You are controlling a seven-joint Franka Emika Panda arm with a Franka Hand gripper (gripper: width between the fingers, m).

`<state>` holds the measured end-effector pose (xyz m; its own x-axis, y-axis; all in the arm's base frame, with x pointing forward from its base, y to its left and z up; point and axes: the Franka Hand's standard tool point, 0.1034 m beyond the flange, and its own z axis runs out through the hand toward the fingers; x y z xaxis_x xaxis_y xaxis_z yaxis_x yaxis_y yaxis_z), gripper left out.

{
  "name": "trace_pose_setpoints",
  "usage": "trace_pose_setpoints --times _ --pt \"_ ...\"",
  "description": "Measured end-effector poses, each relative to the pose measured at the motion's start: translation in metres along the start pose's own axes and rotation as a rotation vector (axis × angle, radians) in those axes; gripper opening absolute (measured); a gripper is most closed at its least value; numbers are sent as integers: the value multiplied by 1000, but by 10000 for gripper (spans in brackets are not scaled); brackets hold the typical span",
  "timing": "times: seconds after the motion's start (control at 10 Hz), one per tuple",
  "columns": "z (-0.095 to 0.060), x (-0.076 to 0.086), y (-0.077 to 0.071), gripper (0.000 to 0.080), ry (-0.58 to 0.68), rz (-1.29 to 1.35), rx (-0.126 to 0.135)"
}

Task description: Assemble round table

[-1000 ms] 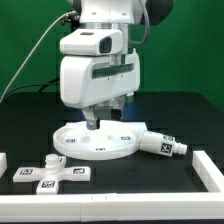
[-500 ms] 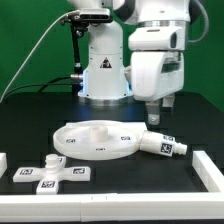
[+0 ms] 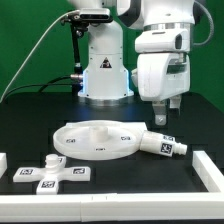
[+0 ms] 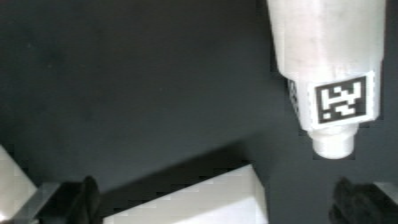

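Leaving the rimmed white round disc (image 3: 95, 142), the wide-open gripper (image 3: 161, 117) now hovers above the thick white cylinder leg (image 3: 165, 143), apparently for pickup.

No letters, numbers, brands reading anywhere. Black-and-white square pattern tags showing on leg (image 4: 324, 60), cross-shaped foot (image 3: 50, 176), disc (image 3: 92, 149) rim.

A flat green wall (image 3: 30, 40) is standing well behind the gripper (image 3: 162, 120). A wide black table top (image 3: 30, 125) is lying under the gripper and spreading out on every side of it. A low white edge strip (image 3: 120, 208) is running along the table's front, between the gripper and the camera.
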<state>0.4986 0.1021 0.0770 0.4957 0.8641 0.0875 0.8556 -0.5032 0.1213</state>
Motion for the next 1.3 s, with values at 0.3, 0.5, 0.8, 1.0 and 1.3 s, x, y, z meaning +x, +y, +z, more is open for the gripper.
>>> trace_pose_setpoints --times 0.3,0.5,0.8,1.0,1.3 --pt "28 3 -31 649 34 -1 9" --pt "37 -5 -33 649 40 -13 11" --pt "40 -10 -32 649 34 -102 10" --pt "48 -17 -35 649 35 -132 11" --pt "51 -23 -33 528 31 -145 13"
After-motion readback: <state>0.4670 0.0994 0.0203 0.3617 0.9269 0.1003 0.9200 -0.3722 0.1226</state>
